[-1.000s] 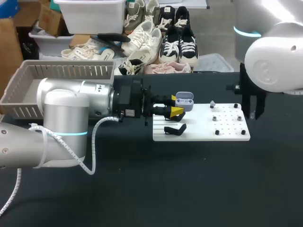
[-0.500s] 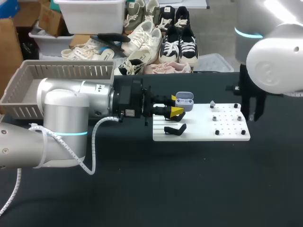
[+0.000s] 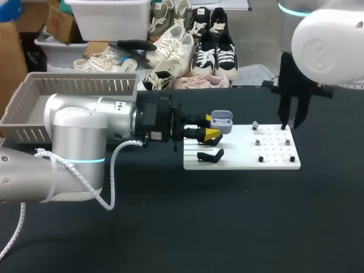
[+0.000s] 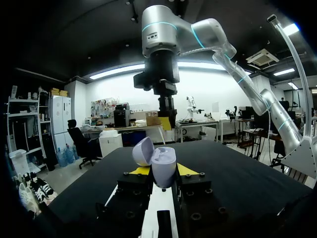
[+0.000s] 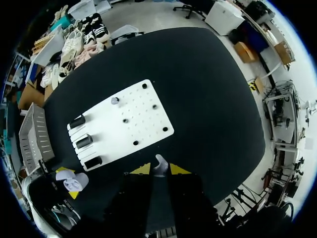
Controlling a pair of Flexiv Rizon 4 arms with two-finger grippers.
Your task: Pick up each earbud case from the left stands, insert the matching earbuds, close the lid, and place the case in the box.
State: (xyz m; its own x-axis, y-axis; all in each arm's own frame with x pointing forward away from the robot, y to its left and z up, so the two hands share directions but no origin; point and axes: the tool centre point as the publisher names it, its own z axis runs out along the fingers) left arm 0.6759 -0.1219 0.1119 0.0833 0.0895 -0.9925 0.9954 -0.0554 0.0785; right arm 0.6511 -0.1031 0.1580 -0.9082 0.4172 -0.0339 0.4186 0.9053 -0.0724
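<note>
Risks first, biggest item down. The desk (image 3: 239,227) is wide and dark, so anything dropped on it would likely roll off and be hard to re-grasp. The box (image 3: 79,86) sits back beside the left arm, well behind its end effector, and isn't a concern until drop-off. The white board (image 5: 143,124) lies under and ahead of the right end effector (image 5: 159,171). If it isn't fixed down, clipping a peg on the traverse could drag it. The main risk is insertion. The left end effector (image 3: 211,126) is clamped on the lower shell of the earbud case (image 4: 162,166), with the lid hinged open. The right end effector hangs well apart from the case, fingers nearly together, pinching a small earbud (image 5: 159,163) between the yellow tips. A slight yaw error could seat the bud crooked or put it in the wrong pocket. Pushing down hard could make the case pivot in the grip, and a finger could catch the lid and snap it shut. A second earbud (image 5: 115,100) sits on the board ahead of the right end effector. Materials: the desk is matte black. The box is grey plastic with slatted walls. The board is a flat rigid rectangle with hole rows and short black pegs, plus black curved stands (image 5: 84,141). The case is smooth, rounded lavender-grey plastic, probably slippery. The bud is tiny, pale and rounded.
</note>
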